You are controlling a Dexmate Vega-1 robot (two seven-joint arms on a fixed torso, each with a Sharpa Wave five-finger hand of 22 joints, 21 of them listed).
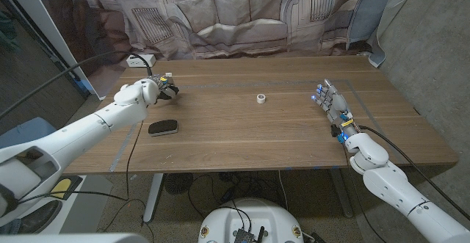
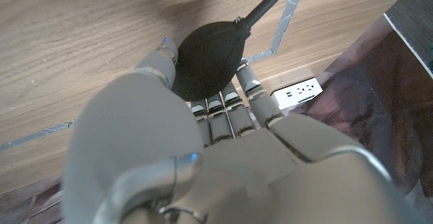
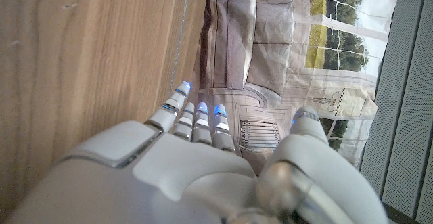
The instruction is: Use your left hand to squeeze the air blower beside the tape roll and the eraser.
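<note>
The head view looks down over the whole bench [image 1: 250, 125]; each wrist view looks close along its own hand, sharing the bench's wood.

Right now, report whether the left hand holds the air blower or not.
Holds it: the left hand has fingers and thumb wrapped around the air blower.

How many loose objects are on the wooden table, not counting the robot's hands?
3: a small white tape roll mid-table, a black oval eraser front-left, and a black rubber air blower gripped by the left hand.

no readable text, labels or numbers anywhere
</note>
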